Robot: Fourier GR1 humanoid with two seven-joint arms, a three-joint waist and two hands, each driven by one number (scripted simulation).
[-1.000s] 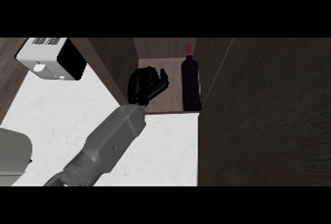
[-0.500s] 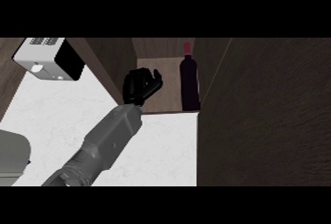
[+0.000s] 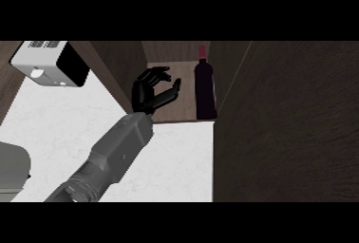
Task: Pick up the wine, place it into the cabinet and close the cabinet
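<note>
Beside the wine (image 3: 204, 90) in the cabinet (image 3: 181, 113), left hand (image 3: 148, 93) hangs loosely open, seemingly clear of it.

One view, from the head.
It looks steeply down, close over the table (image 3: 175, 156) and open cabinet (image 3: 184, 110).

light: dim overall | counter (image 3: 184, 159) brightest, evenly lit | cabinet (image 3: 184, 107) interior moderately lit

No legible text or labels anywhere
</note>
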